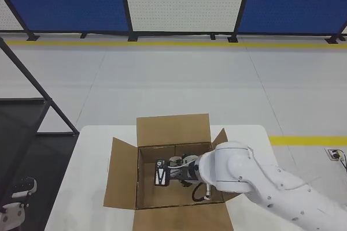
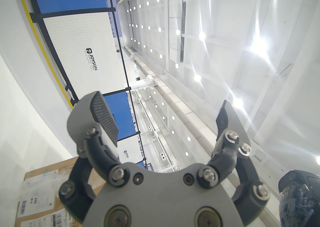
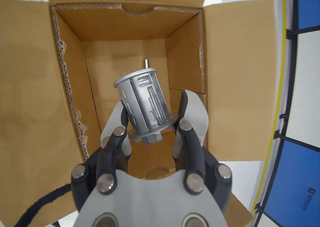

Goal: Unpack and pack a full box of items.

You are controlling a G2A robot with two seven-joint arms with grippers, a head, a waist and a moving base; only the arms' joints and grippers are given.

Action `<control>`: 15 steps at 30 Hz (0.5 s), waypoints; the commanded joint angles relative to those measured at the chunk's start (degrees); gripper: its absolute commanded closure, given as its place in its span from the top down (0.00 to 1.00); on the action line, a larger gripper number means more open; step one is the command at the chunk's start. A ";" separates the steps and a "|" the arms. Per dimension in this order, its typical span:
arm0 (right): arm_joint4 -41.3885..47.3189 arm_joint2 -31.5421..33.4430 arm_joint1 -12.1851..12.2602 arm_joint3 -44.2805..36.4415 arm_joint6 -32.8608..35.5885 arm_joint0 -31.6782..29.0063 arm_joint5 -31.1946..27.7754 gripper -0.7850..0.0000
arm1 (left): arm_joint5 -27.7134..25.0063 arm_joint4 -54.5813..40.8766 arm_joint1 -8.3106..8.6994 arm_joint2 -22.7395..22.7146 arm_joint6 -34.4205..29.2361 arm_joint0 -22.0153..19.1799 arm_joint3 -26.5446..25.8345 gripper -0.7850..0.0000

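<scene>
An open cardboard box (image 1: 173, 130) stands on the white table (image 1: 89, 173), all its flaps folded outward. My right gripper (image 1: 165, 172) is down inside it. In the right wrist view my right gripper (image 3: 153, 104) is shut on a grey metal cylinder (image 3: 143, 102) with a flange and a short shaft. The cylinder is held tilted above the bare floor of the box (image 3: 120, 25). My left gripper (image 2: 162, 107) is open with nothing between its fingers and points up at the ceiling.
A black metal rack (image 1: 23, 115) stands left of the table. Blue and white partition panels (image 1: 185, 14) line the far side of the floor. The open box, labelled on its outside, stands to the right of the left gripper.
</scene>
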 commanded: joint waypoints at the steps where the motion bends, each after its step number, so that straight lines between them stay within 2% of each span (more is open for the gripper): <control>1: 1.79 -2.18 -2.17 4.52 -0.08 1.12 -1.07 0.00 | 0.00 0.00 0.00 0.00 0.00 0.00 0.00 1.00; 5: 2.63 -5.93 -6.14 11.87 2.26 2.38 -0.06 0.00 | 0.00 0.00 0.00 0.00 0.00 0.00 0.00 1.00; 8: 3.80 -7.45 -8.70 17.23 1.61 2.66 -0.74 0.00 | 0.00 0.00 0.00 0.00 0.00 0.00 0.00 1.00; 15: 5.77 -9.20 -12.96 27.07 1.34 2.26 -2.38 0.00 | 0.00 0.00 0.00 0.00 0.00 0.00 0.00 1.00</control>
